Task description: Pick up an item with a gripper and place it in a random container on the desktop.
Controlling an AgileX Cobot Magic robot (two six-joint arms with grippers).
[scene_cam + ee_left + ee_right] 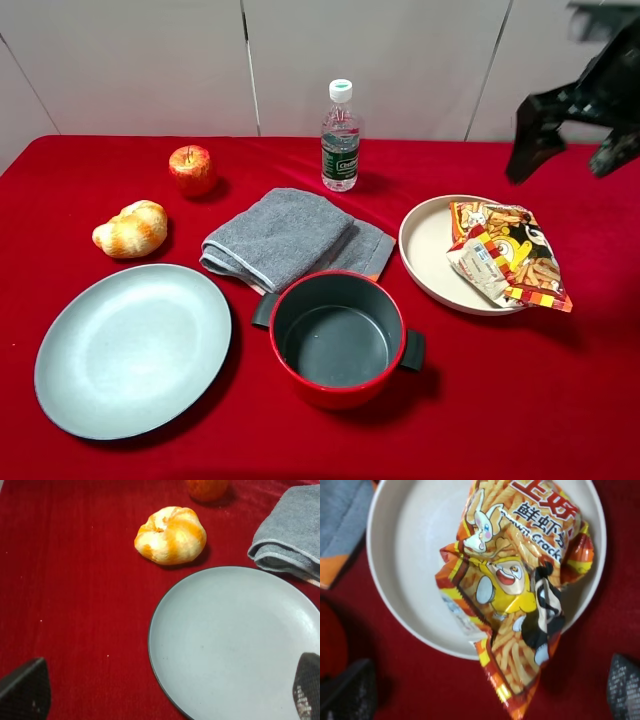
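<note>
The orange, yellow and red foil snack bag point(505, 255) lies in the cream-white round dish point(425, 245) at the right of the red table, one end hanging over the dish's near rim. My right gripper point(572, 150) is open and empty, raised above and behind the dish. In the right wrist view the bag point(515, 590) and dish point(410, 555) lie below my gripper point(487, 692), well apart from the fingertips point(350, 690). My left gripper point(167, 695) is open and empty short of the grey-blue plate; it does not show in the exterior view.
A red pot with a grey inside point(340, 340) stands at front centre, a grey towel point(285, 235) behind it, a water bottle point(340, 135) at the back. The grey-blue plate point(135, 345), bread roll point(131, 228) and red apple point(191, 168) are on the left.
</note>
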